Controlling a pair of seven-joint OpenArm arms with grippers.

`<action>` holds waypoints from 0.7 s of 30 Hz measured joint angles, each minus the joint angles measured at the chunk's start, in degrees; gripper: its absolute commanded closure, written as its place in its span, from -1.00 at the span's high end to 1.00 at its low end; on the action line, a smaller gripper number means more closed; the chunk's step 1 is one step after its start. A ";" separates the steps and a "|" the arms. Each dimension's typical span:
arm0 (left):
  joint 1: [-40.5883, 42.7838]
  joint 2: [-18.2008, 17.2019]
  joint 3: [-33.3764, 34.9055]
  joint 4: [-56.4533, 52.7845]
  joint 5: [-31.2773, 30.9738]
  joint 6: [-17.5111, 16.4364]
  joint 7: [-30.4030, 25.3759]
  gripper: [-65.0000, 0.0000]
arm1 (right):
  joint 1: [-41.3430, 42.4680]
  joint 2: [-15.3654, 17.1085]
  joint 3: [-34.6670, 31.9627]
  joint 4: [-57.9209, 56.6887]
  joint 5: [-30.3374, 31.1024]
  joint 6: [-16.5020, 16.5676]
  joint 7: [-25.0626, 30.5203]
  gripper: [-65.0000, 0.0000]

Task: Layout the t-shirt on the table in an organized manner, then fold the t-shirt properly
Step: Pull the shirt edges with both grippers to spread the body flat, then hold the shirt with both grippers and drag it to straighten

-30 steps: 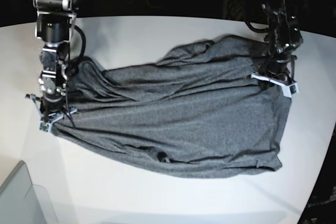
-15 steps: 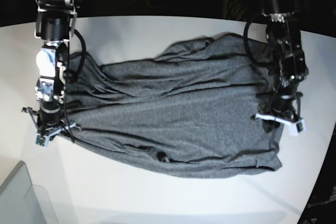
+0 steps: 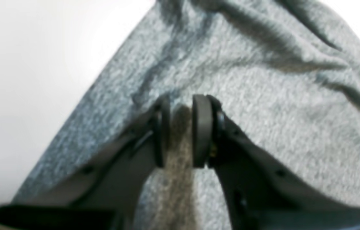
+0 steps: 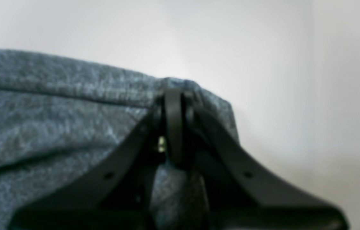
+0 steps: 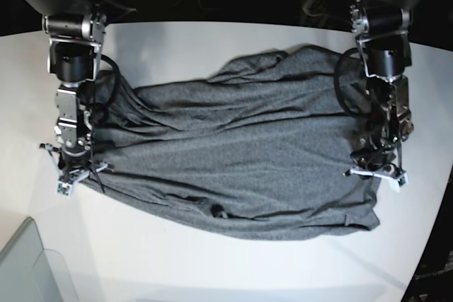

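Note:
The dark-grey t-shirt (image 5: 233,153) lies spread and wrinkled across the white table (image 5: 212,40). My right gripper (image 5: 73,173) is at the shirt's left edge in the base view. In the right wrist view this gripper (image 4: 174,121) is shut on a corner of the t-shirt (image 4: 55,111). My left gripper (image 5: 375,169) is at the shirt's right side. Its jaws (image 3: 181,127) stand a narrow gap apart with a band of the t-shirt (image 3: 263,95) between them, and creases run up from the fingertips.
A translucent grey bin corner (image 5: 28,266) sits at the table's front left. Bare white table (image 3: 23,64) shows beside the cloth in both wrist views (image 4: 263,48). Dark equipment and cables line the far edge behind both arms.
My left gripper has travelled down the shirt's right side toward the front edge. My right gripper has shifted slightly toward the front with the shirt's left corner.

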 measured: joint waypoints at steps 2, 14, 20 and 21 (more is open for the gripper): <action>2.05 -0.55 -0.02 1.36 -0.15 -0.15 -0.87 -0.61 | 0.61 0.44 0.15 -0.24 -0.04 -0.02 -0.79 -1.00; 14.12 -2.12 -0.48 11.15 -1.25 -1.31 -4.70 -0.61 | -1.86 2.51 0.15 1.14 -0.15 0.09 -0.24 -1.00; 15.45 -1.53 -0.48 17.86 0.09 1.51 1.46 -0.61 | -7.56 0.92 0.20 12.17 -0.07 0.15 -2.84 -1.00; 16.00 -1.33 -0.46 20.11 0.31 2.03 3.04 -0.61 | -8.31 0.42 0.22 14.32 -0.07 0.09 -2.89 -1.00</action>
